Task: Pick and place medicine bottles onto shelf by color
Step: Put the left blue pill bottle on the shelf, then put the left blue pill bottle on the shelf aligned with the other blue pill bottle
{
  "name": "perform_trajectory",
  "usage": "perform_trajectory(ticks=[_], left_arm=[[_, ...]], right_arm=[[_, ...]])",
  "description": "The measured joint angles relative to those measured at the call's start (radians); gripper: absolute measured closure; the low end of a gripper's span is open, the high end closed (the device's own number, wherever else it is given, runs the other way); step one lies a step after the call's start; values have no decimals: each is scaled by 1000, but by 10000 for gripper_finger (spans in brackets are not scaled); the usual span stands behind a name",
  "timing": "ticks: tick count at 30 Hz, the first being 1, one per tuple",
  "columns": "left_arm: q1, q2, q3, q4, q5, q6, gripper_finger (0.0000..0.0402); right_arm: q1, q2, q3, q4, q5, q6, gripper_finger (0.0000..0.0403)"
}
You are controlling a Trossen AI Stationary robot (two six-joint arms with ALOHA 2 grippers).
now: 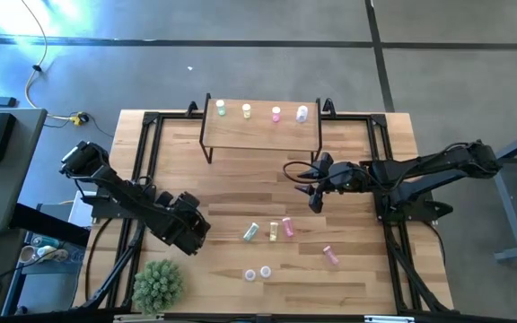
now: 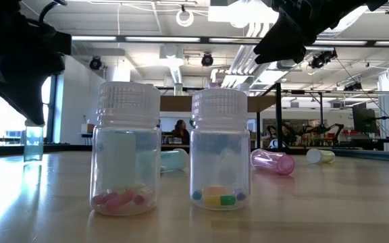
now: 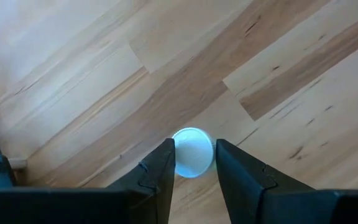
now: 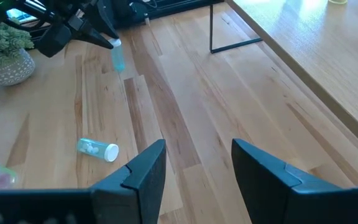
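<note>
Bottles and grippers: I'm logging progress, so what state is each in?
shelf bottles: four upright on the shelf.
mid-table bottles: lying on their sides.
front two bottles: upright.
held bottle: upright, gripped.
left gripper: shut on held bottle.
right gripper: open, empty.

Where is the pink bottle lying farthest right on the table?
High view: the pink bottle lies on its side, right of the bottle cluster and below the right gripper.
</note>
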Motion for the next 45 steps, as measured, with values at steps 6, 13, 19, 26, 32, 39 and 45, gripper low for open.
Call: perform_trajectory(ticks=[6, 13, 19, 26, 32, 39, 45], left_arm=[[-3, 0, 0, 12, 1, -1, 301], [-4, 0, 0, 16, 9, 11, 300], [-1, 0, 0, 38, 20, 44, 300], [-1, 0, 0, 38, 21, 78, 299], [4, 0, 0, 37, 68, 96, 274], [40, 0, 0, 33, 152, 237, 208], [79, 0, 0, 35, 234, 569, 178]], right_arm=[[0, 0, 0, 0, 0, 0, 229], [0, 0, 0, 0, 0, -8, 229], [0, 0, 0, 0, 0, -8, 229], [0, 0, 0, 0, 0, -11, 229], [0, 0, 0, 0, 0, -26, 229], [0, 0, 0, 0, 0, -27, 229], [0, 0, 0, 0, 0, -27, 229]])
